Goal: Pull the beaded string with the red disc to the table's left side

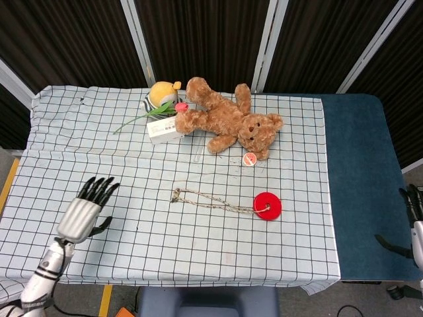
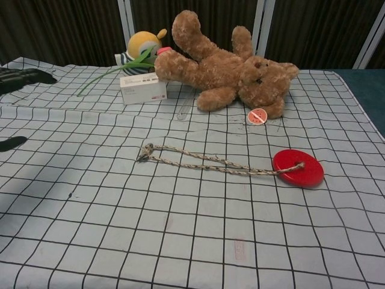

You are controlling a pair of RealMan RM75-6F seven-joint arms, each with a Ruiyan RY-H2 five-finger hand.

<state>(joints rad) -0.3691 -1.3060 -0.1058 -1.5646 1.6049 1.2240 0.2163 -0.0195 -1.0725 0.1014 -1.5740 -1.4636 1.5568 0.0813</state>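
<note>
The left robot hand (image 1: 84,210) hangs over the worktop (image 1: 79,152) with fingers spread and nothing in it, well left of the beaded string (image 1: 211,200); the string lies flat, its red disc (image 1: 268,206) at the far end from that hand. I'd go for the near loop end and drag low and slow so the disc trails along; the right robot hand (image 1: 415,228) sits way off right, open and empty.

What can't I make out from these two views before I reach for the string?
- Whole right hand: head view, cut off by the right edge; absent from chest view.
- Left hand: chest view shows only fingertips at the left edge.
- Round tag by the teddy bear: print too small.
</note>
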